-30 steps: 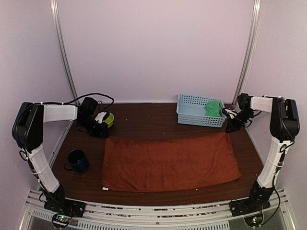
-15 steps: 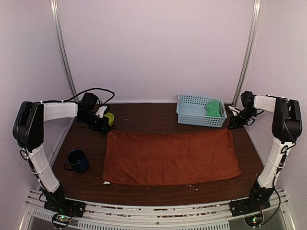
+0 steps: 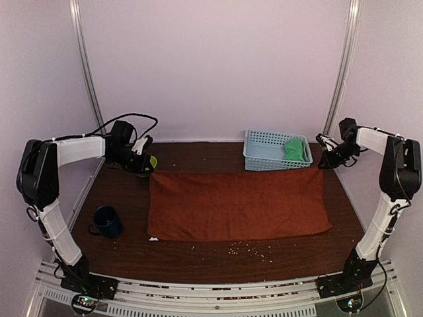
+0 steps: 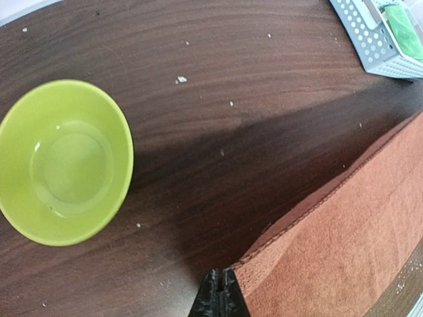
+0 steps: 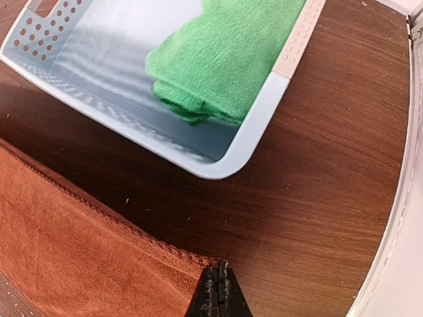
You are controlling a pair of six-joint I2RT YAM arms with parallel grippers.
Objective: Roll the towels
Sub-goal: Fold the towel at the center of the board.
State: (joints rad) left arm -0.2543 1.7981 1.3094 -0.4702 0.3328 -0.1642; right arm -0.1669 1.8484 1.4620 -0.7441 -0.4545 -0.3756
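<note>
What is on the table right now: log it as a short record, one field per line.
rust towel: spread out, its far edge held up off the table, not rolled
green towel: lying in the right end of the light-blue basket
left gripper: shut on the rust towel's far left corner
right gripper: shut on the rust towel's far right corner
lime-green bowl: upright, empty, beside the left gripper
dark blue mug: left of the rust towel, apart from it

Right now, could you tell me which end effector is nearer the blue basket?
Right. The right end effector is just beside the basket; the left end effector is far off by the green bowl.
</note>
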